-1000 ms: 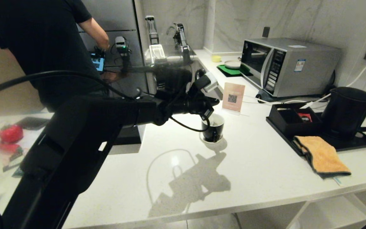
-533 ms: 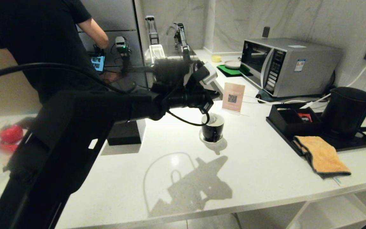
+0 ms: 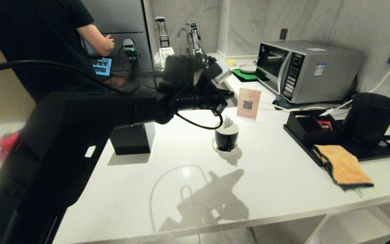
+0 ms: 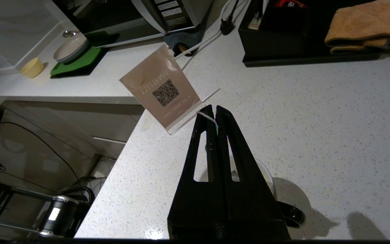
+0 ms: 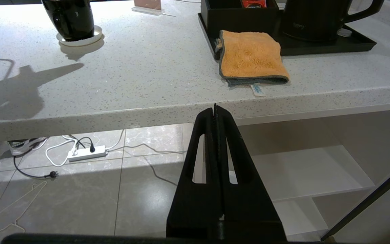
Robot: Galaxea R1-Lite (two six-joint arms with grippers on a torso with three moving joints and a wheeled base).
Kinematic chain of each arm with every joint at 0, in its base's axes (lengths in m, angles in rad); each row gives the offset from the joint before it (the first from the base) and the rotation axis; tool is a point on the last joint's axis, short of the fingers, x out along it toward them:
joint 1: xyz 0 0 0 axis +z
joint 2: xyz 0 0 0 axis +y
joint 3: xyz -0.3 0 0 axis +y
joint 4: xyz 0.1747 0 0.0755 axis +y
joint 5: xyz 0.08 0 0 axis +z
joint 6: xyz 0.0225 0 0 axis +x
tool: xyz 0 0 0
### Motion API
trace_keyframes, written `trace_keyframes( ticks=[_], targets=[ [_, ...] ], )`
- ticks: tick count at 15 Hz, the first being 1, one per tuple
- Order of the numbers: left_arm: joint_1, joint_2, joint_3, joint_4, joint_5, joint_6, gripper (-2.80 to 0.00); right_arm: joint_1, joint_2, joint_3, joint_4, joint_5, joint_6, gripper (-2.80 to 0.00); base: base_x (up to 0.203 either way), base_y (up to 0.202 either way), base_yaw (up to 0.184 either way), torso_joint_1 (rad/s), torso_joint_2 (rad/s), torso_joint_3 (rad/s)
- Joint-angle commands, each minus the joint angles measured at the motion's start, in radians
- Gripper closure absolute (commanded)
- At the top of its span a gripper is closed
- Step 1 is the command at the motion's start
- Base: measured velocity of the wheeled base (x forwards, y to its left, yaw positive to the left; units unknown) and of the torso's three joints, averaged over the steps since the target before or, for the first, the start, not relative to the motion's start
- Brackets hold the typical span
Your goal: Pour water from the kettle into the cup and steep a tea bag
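So the tea bag (image 3: pixel 228 121) is hanging right over the mouth of the cup (image 3: pixel 226 138), lower corner about at the rim, not really soaking. Its long axis runs up and down along the string, straight below our left gripper (image 4: pixel 212 113). Those jaws are clenched on the thin white string; you can see it pinched at the tips in the left wrist view.

The cup sits on its saucer (image 3: pixel 219 149) on the surface (image 3: pixel 276 183), and everything else is easiest to place from there. Just behind the cup is the QR sign (image 3: pixel 248 103). Well off to the cup's right is the black tray (image 3: pixel 377 154) with the kettle (image 3: pixel 371 118) standing on it, a compartment box (image 3: pixel 311 127) beside that, and an orange cloth (image 3: pixel 342 166) draped over the tray's front edge.

Our right gripper (image 5: pixel 215 115) is parked below the surface's front edge, jaws clenched on nothing, well away from the cup. So the left arm is clearly the one on it. Our guess is the next dunk just needs a straight drop, since the bag is already lined up over the opening.
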Motion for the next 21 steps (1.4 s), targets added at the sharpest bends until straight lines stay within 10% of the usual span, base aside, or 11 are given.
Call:
trace_keyframes(
  ticks=[1,21],
  targets=[
    [-0.003,-0.002,0.022,-0.004,-0.003,0.003,0.00,0.000,0.000,0.000,0.000,0.000,0.000,0.00,0.000,0.000,0.000,0.000,0.00,0.000],
    [-0.025,0.094,0.051,-0.060,-0.004,0.001,0.00,0.000,0.000,0.000,0.000,0.000,0.000,0.00,0.000,0.000,0.000,0.000,0.00,0.000]
  ],
)
